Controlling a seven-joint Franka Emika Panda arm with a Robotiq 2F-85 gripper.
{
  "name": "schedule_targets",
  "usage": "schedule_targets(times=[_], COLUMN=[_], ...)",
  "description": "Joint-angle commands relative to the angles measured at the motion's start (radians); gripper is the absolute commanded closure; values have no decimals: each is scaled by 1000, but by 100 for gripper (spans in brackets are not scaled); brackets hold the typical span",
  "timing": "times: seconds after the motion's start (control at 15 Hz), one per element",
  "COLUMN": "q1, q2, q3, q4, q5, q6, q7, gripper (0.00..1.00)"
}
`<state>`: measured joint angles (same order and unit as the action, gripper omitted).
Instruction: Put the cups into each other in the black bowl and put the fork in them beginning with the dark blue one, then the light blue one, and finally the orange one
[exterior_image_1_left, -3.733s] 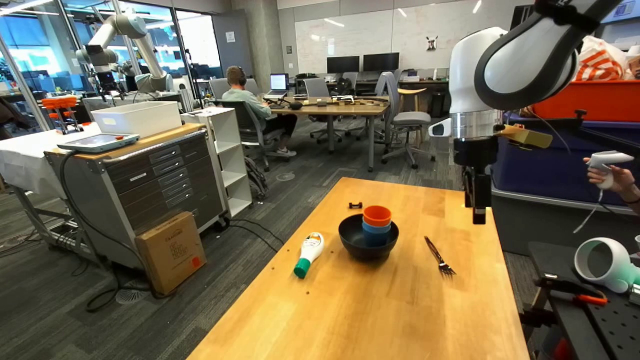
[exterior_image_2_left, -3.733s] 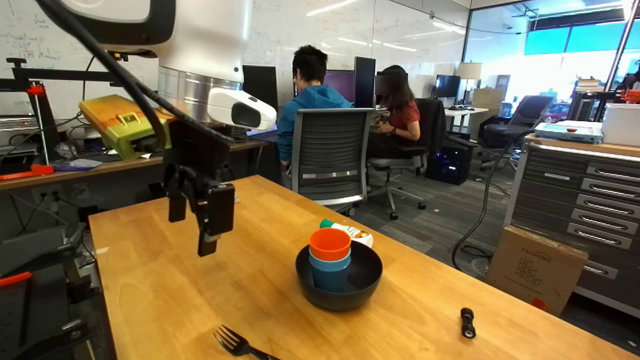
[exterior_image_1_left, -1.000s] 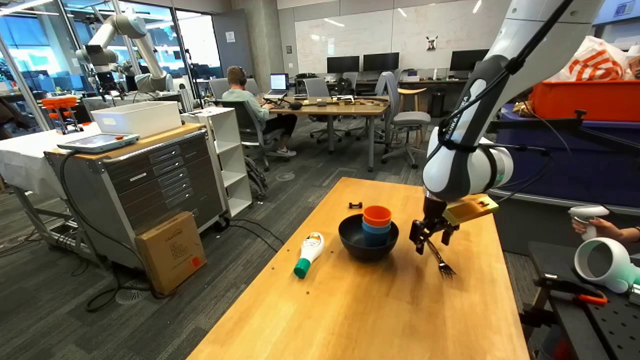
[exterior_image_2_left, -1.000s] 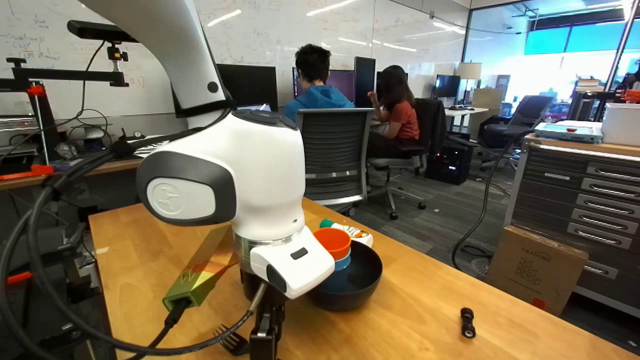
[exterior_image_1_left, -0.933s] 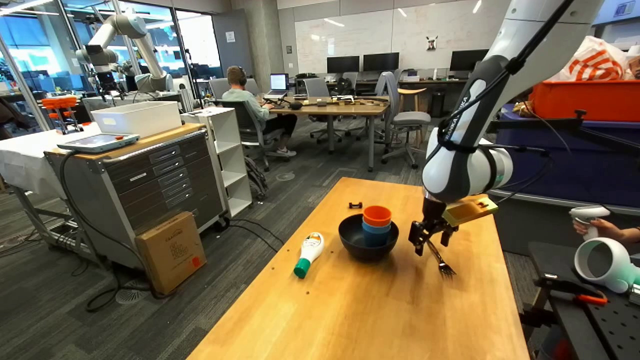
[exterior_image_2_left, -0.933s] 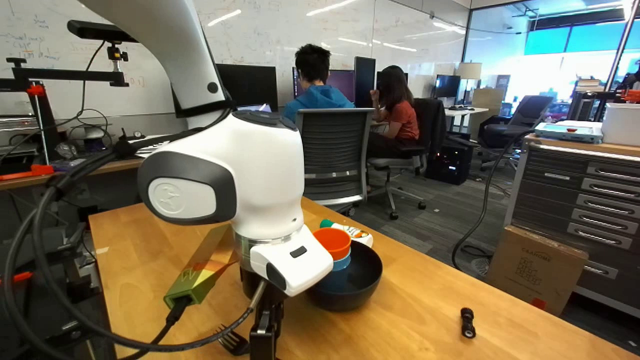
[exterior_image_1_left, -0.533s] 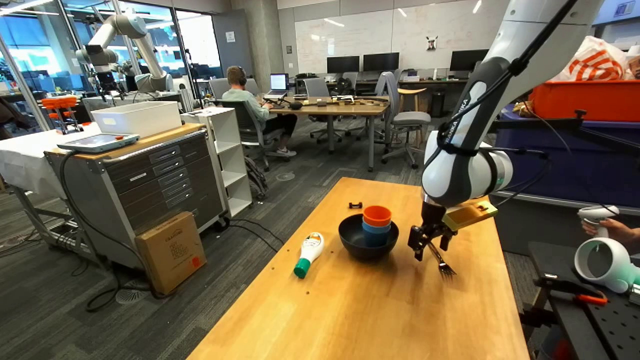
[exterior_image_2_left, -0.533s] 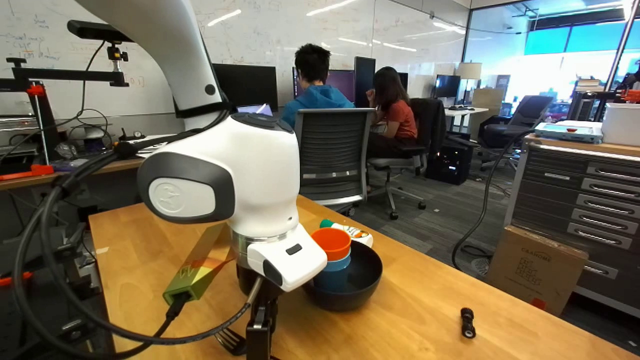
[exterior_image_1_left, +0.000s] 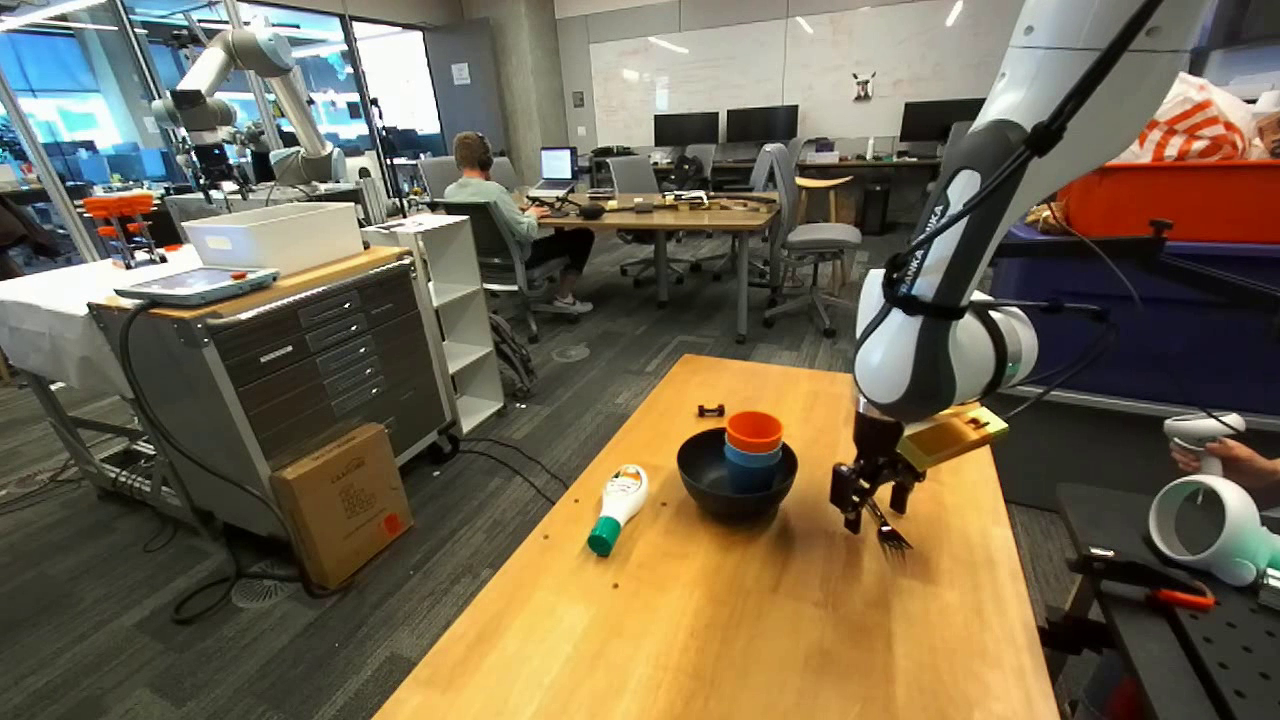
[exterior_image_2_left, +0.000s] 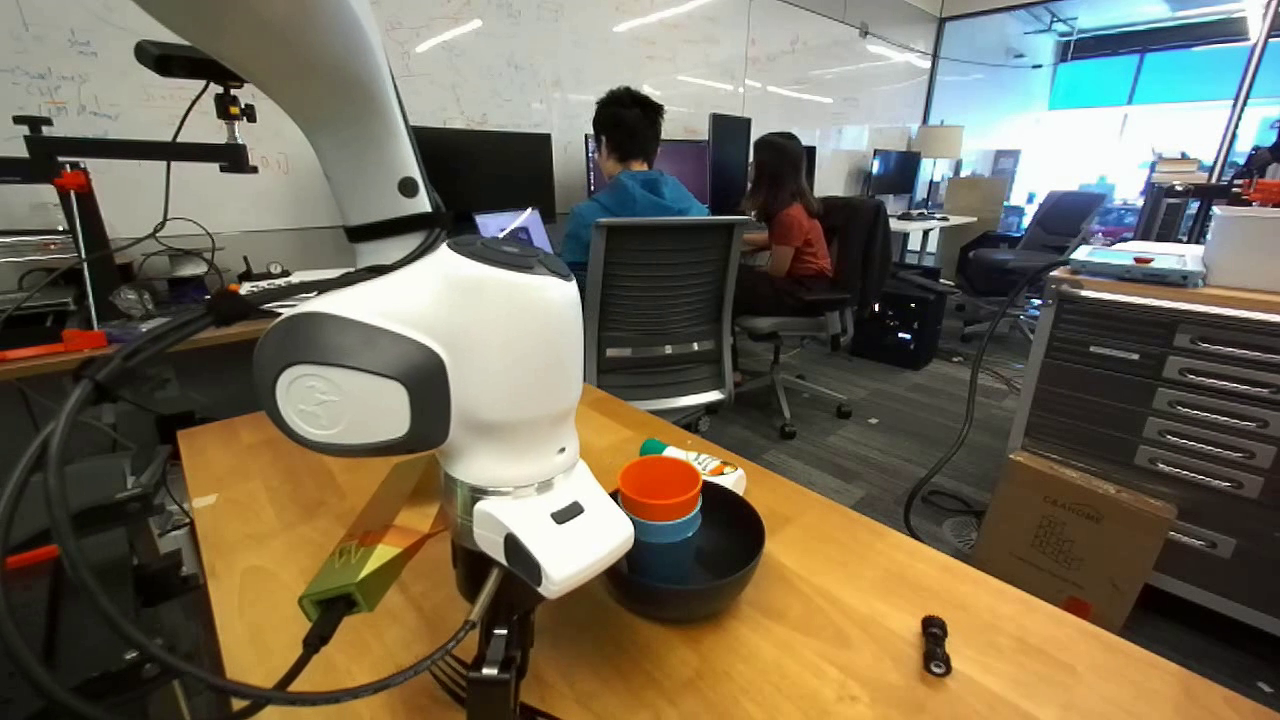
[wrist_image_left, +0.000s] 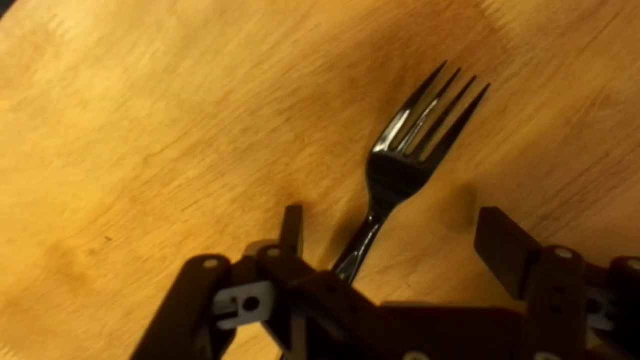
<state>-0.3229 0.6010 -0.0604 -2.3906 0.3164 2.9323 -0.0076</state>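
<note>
A spread claw (wrist_image_left: 389, 218) astride the fork (wrist_image_left: 395, 175)

The nesting looks finished: in the black bowl (exterior_image_1_left: 720, 506) stands the orange cup (exterior_image_1_left: 754, 432), uppermost, with the light blue cup (exterior_image_2_left: 668, 527) around its lower part, and below that a deeper blue, most likely the dark blue cup (exterior_image_2_left: 668, 567), though the line between the two blues is hard to make out. The step in hand is therefore judged to be picking up the fork, which lies on the worktop (exterior_image_1_left: 760, 620) beside the black bowl and apart from it.

The next move calls for fingertips (wrist_image_left: 492, 230) low enough to catch so thin a thing, then a squeeze on the neck or the start of the handle. Since the fork runs aslant between them, it may swivel as they meet it. It would then have to be lifted, carried to the black bowl and tipped toward upright, so that one end can enter the orange cup without toppling it.

The claw is well spread, one tip on either side of the fork's neck. In the wrist view wood shows between the neck and each tip, so nothing is pinched and no touch is visible there. Further back the handle passes out of sight behind the linkage; contact there cannot be told, nor whether the tips rest on the wood.
</note>
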Motion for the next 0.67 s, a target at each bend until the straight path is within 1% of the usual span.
schedule_targets(times=[0.0, 0.07, 0.33, 0.4, 0.47, 0.6], q1=[12, 12, 8, 6, 7, 9], q2=[-12, -12, -20, -22, -24, -22], q3=[-9, -9, -16, -18, -20, -23], q4=[-13, -13, -18, -19, -20, -18], q5=[-16, -16, -13, -12, -13, -14], q6=[8, 8, 13, 12, 10, 8], q7=[41, 44, 50, 52, 54, 58], gripper=[42, 51, 78, 87, 91, 96])
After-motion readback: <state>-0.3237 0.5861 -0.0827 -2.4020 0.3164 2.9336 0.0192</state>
